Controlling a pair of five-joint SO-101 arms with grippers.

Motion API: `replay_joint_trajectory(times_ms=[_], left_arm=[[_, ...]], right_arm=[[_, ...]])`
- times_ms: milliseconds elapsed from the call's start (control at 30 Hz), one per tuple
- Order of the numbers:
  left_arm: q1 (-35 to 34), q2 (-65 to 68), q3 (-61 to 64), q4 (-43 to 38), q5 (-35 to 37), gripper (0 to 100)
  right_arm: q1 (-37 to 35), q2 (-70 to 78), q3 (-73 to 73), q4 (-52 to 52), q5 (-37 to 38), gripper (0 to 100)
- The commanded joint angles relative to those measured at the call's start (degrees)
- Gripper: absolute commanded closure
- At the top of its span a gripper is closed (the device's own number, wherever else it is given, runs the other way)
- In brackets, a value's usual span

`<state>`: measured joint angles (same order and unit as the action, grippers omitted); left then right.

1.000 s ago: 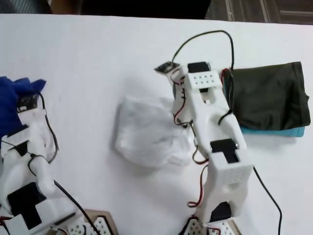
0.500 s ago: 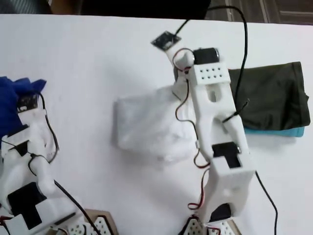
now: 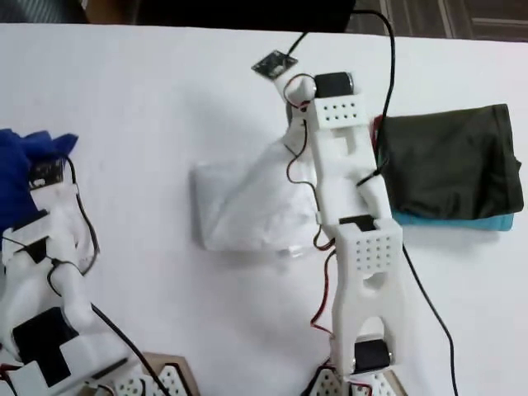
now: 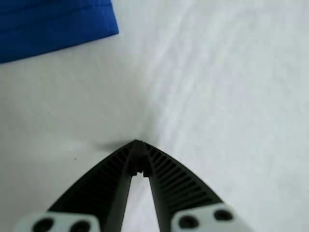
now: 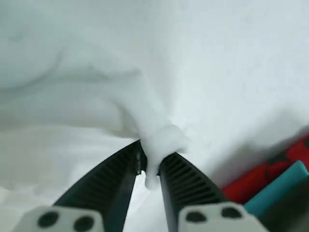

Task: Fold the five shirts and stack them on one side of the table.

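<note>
The right gripper (image 5: 152,163) is clamped on only a small pinch of the white shirt (image 3: 243,206), so the cloth could slip free, or the lifted fold could collapse, if it is pulled hard. The shirt lies mid-table, part folded and wrinkled, with one corner drawn up toward the far side. The left gripper (image 4: 138,157), fingers together on nothing, sits by the blue shirt (image 3: 21,165) at the left edge.
</note>
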<state>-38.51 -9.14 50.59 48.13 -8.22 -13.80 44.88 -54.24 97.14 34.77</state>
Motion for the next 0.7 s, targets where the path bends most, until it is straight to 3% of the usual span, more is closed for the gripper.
replay_joint_trajectory(times_ms=[0, 67, 167, 400, 533, 667], left_arm=[[-0.35, -2.11, -0.13, -1.23, 0.35, 97], [-0.35, -2.11, -0.13, -1.23, 0.35, 97], [-0.35, -2.11, -0.13, -1.23, 0.35, 97], [-0.35, -2.11, -0.13, -1.23, 0.35, 97], [-0.35, -2.11, -0.13, -1.41, 0.35, 97], [-0.35, -2.11, -0.13, -1.41, 0.35, 97]], right_arm=[[0.75, -3.47, -3.60, 0.84, 0.00, 80.5], [0.48, -7.08, -2.90, 0.84, -0.09, 75.8], [-0.92, -13.58, 1.41, 0.92, -3.87, 78.6], [-8.04, -29.05, 31.03, 0.31, -5.63, 87.6], [-8.66, -31.78, 45.45, -6.73, -5.63, 92.3], [-6.90, -31.69, 53.71, -15.08, -5.63, 88.7]])
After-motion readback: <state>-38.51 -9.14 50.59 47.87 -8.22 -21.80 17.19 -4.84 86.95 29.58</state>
